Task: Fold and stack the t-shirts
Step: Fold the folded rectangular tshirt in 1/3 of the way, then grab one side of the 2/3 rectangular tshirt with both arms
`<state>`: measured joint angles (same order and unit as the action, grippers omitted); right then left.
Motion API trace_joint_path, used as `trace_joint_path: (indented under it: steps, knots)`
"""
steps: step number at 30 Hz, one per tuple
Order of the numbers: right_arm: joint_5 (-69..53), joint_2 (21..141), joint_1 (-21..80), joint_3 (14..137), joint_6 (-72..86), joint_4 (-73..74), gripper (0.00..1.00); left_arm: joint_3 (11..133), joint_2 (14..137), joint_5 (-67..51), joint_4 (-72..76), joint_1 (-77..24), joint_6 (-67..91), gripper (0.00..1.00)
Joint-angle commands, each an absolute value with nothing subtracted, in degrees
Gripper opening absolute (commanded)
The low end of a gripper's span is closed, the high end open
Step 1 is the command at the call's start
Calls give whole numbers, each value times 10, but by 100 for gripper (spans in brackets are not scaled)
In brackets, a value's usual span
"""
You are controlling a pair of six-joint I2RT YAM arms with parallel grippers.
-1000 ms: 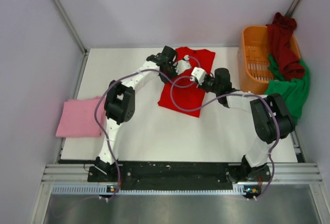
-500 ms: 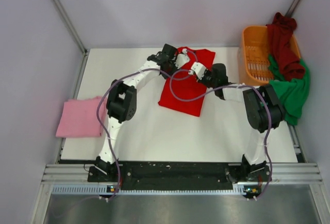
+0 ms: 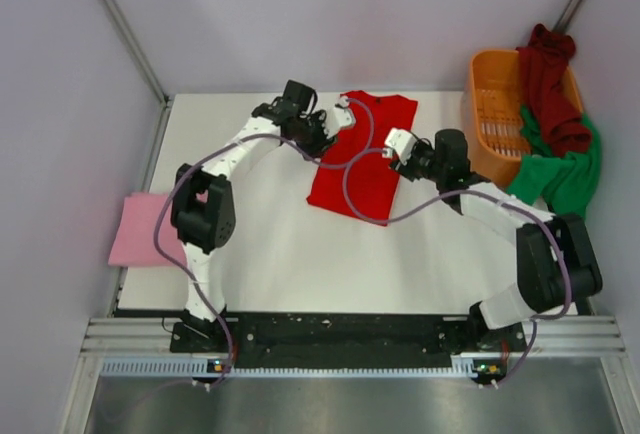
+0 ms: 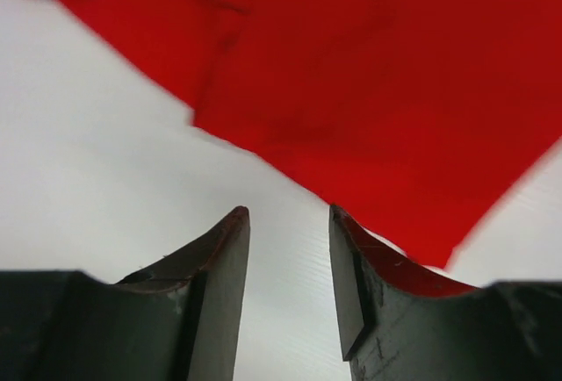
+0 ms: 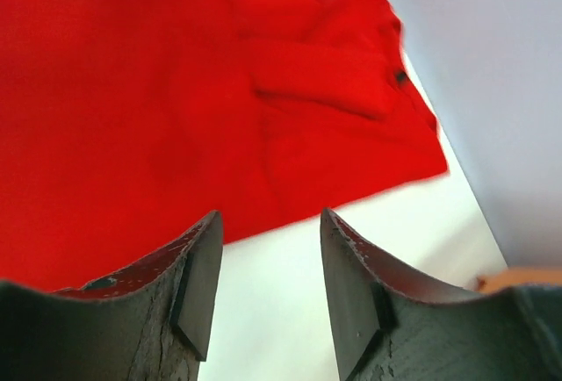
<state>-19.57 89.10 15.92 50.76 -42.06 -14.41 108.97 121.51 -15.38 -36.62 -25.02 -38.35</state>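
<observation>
Folding looks about half done: the red t-shirt [image 3: 362, 159] lies folded narrow at upper centre of the tabletop [image 3: 300, 254], and the pink t-shirt [image 3: 140, 229] is folded at the left edge. At upper right, the maroon t-shirt [image 3: 548, 84] and green t-shirt [image 3: 572, 172] drape unfolded over the orange basket [image 3: 490, 114]. Left hand [image 4: 288, 214] and right hand [image 5: 270, 216] flank the red one, both partly open and empty.

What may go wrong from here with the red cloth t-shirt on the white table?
1. The purple cable loops hang over the red cloth t-shirt; they may drag it and spoil the fold.
2. The folded pink t-shirt seems to overhang the white table and may slip off.
</observation>
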Motion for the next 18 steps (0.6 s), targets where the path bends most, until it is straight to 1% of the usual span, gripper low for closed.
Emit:
trace_joint_path:
  steps: [1,4,6,9,11,13,16,18]
  knots:
    - [-296,805,214,433,-529,-36,48,943,1086,-345,-450,-272,-575,48]
    - [-295,783,252,397,-577,33,48,862,1063,-297,-427,-280,-618,52]
    - [-280,783,273,382,-580,40,48,817,1057,-261,-400,-295,-637,55]
    - [-236,811,300,378,-583,34,48,769,1063,-185,-355,-323,-649,56]
    - [-193,838,317,381,-574,20,47,753,1071,-159,-327,-331,-648,56]
    - [-166,859,325,385,-560,5,47,743,1076,-157,-314,-331,-648,57]
    - [-156,873,329,385,-552,-10,46,724,1081,-139,-295,-332,-650,58]
    - [-150,876,329,382,-553,-12,44,717,1088,-113,-286,-332,-650,58]
